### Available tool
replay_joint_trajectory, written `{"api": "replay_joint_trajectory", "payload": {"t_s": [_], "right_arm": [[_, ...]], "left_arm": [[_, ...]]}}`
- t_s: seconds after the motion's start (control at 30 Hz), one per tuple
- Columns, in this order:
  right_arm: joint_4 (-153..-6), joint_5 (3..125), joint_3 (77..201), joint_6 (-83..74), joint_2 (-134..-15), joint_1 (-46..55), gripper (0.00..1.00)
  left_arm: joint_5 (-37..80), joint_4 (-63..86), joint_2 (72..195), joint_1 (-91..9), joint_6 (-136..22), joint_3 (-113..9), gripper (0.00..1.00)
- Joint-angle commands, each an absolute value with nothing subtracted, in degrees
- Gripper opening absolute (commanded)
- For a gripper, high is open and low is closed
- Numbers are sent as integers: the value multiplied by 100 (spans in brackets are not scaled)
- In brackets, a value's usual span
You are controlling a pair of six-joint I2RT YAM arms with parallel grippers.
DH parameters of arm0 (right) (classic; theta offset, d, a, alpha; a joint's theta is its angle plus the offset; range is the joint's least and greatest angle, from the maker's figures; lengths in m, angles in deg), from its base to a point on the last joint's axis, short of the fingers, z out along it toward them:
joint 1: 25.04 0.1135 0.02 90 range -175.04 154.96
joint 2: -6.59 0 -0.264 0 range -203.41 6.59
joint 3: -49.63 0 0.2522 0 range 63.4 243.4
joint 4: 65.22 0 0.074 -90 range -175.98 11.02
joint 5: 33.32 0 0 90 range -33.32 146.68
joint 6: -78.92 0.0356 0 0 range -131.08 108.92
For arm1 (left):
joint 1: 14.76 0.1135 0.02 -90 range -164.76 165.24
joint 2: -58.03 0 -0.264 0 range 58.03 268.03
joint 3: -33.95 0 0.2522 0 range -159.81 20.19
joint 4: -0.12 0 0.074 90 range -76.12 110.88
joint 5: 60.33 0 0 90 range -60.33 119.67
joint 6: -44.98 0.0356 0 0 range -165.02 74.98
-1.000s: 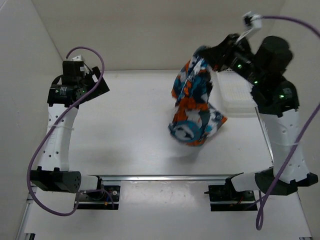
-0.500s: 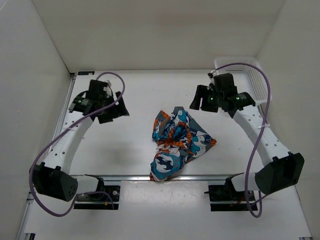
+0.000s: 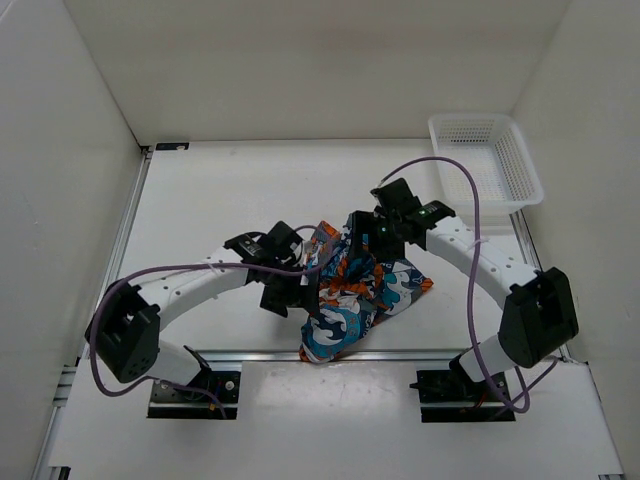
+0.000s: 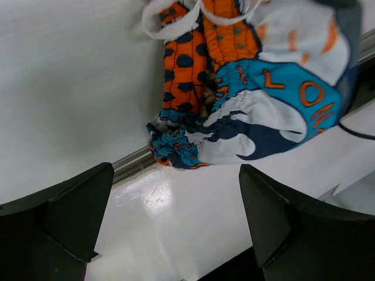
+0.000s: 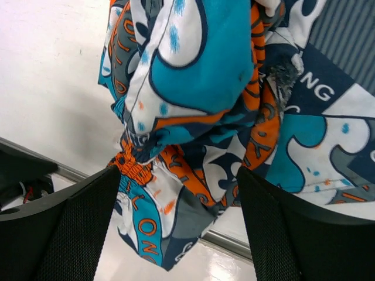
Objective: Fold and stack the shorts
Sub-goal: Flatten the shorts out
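The shorts [image 3: 365, 290] lie in a crumpled heap at the table's front middle, a teal, orange, navy and white patchwork. Their near end reaches over the front rail [image 3: 420, 352]. My left gripper [image 3: 298, 300] is at the heap's left side, open. In the left wrist view the shorts [image 4: 234, 99] lie just beyond the left gripper [image 4: 176, 228], which has only white surface between its fingers. My right gripper [image 3: 368, 238] is over the heap's far top, open. In the right wrist view the shorts [image 5: 199, 88] fill the space beyond and between the right gripper [image 5: 176, 228], untouched by either finger.
A white mesh basket [image 3: 485, 160] stands at the back right corner. White walls close the table on the left, back and right. The purple cables of both arms loop above the table near the heap.
A second ago the right gripper held the shorts hanging high at the back right. It has let go and opened, the shorts have dropped into a heap, and both arms have moved in to it.
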State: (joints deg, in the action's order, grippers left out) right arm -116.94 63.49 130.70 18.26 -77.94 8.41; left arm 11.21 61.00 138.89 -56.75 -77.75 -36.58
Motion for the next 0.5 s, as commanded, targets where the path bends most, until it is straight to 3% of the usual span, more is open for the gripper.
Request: {"api": "replay_joint_trajectory", "payload": {"t_s": [0.0, 0.17, 0.27, 0.3, 0.33, 0.43, 0.47], "right_arm": [[-11327, 6582, 13186, 1941, -8006, 844, 84], [-11133, 6634, 13239, 2204, -8315, 844, 82], [-10993, 6573, 13239, 2275, -8464, 844, 74], [-10922, 6573, 13239, 2328, -8534, 844, 70], [-10922, 6573, 13239, 2328, -8613, 844, 52], [-10869, 6442, 13466, 2259, -8736, 844, 21], [-10869, 6441, 13546, 2258, -8736, 844, 8]], "left_arm": [[866, 5608, 13985, -5826, -7956, -3448, 100], [814, 5370, 14214, -6282, -8096, -3395, 100], [875, 5299, 14468, -6345, -8096, -3395, 95], [875, 5239, 14626, -6345, -8096, -3456, 86], [875, 5238, 14706, -6345, -8096, -3456, 70], [927, 5238, 14882, -6345, -8096, -3518, 11], [928, 5238, 14882, -6188, -8096, -3518, 10]]}}
